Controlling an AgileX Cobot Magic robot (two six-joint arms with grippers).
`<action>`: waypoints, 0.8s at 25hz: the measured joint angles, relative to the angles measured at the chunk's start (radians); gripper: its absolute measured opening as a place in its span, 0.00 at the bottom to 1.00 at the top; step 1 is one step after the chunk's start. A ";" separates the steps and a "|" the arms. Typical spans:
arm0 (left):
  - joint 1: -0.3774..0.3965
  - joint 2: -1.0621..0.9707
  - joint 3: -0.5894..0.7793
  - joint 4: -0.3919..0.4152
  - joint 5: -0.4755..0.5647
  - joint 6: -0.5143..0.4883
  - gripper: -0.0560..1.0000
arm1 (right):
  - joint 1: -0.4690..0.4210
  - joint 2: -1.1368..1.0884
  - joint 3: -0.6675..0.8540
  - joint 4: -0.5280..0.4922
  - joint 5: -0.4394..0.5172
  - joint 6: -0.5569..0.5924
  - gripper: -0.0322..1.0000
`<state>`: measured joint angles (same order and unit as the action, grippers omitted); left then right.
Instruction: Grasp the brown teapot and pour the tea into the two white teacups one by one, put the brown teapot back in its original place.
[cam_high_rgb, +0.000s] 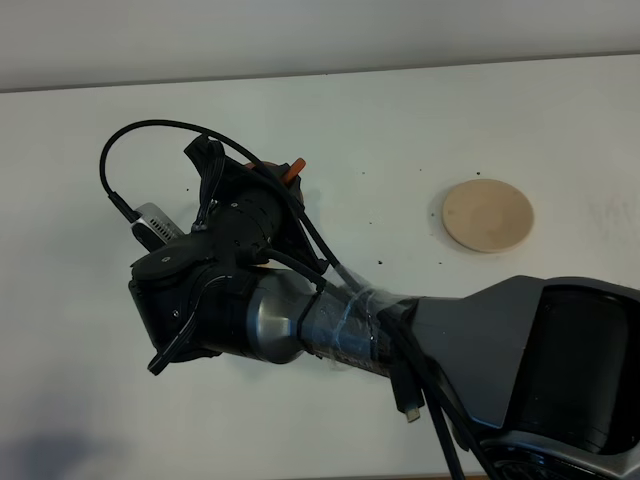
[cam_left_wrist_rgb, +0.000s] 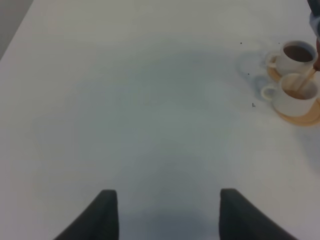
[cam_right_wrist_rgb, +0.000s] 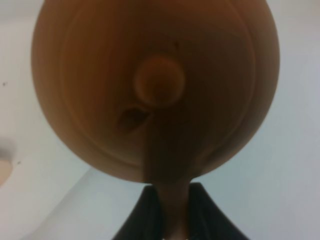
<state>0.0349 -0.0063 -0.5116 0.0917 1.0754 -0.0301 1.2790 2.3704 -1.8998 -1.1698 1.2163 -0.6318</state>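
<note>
teapot round, clay-brown | right fingers clamp it | left fingers spread | only left wrist shows cups, tea

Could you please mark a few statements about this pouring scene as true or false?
1. The beige coaster is bare. True.
2. The left gripper holds the teapot. False: it is open and empty; the right gripper grips the teapot's handle.
3. One cup holds tea while a stream falls into the other cup. True.
4. The cups stand directly on the table. False: each sits on an orange coaster.
</note>
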 joint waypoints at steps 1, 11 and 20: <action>0.000 0.000 0.000 0.000 0.000 0.000 0.48 | 0.000 0.000 0.000 0.000 0.000 -0.003 0.12; 0.000 0.000 0.000 0.000 0.000 0.000 0.48 | 0.014 0.000 0.000 -0.036 -0.003 -0.048 0.12; 0.000 0.000 0.000 0.000 0.000 0.001 0.48 | 0.014 0.000 0.000 -0.058 -0.003 -0.073 0.12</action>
<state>0.0349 -0.0063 -0.5116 0.0917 1.0754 -0.0291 1.2934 2.3704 -1.8998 -1.2274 1.2129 -0.7047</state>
